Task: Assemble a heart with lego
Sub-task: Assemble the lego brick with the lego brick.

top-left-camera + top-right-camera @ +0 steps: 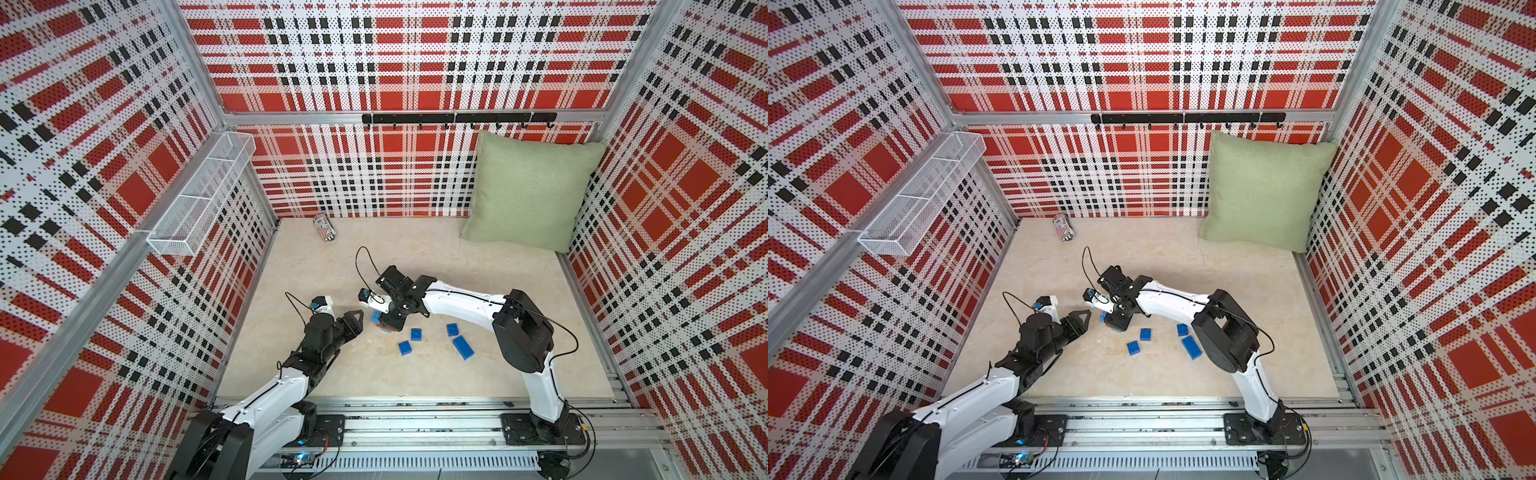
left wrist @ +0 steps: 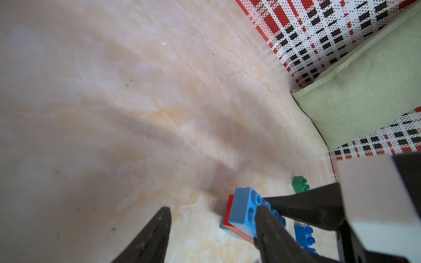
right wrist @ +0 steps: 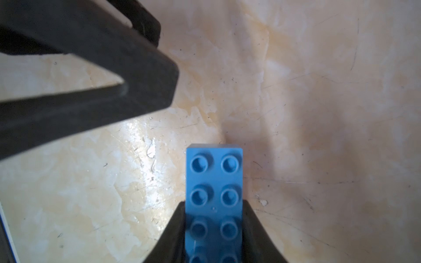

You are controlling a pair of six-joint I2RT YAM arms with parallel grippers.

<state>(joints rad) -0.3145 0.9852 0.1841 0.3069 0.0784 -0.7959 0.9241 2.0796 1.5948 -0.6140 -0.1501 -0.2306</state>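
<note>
The heart (image 2: 231, 209) is a small joined stack standing on the floor: a long blue lego brick (image 3: 214, 180) (image 1: 376, 318) (image 1: 1103, 318) on a red one, with a paler blue layer beneath. My right gripper (image 3: 214, 218) (image 1: 388, 323) (image 1: 1115, 323) reaches down from above and is shut on the long blue brick's sides. My left gripper (image 2: 214, 211) (image 1: 358, 321) (image 1: 1084, 320) is open just left of the stack, one fingertip (image 2: 260, 211) close beside it. Loose blue bricks (image 1: 417, 334) (image 1: 405, 348) (image 1: 452, 330) and a long one (image 1: 463, 347) lie to the right. A green brick (image 2: 301, 184) lies behind the stack.
A striped can (image 1: 325, 227) lies at the back wall. A green cushion (image 1: 528, 191) leans in the back right corner. A white mesh basket (image 1: 203, 195) hangs on the left wall, a black hook rail (image 1: 457, 118) on the back wall. Plaid walls enclose the floor.
</note>
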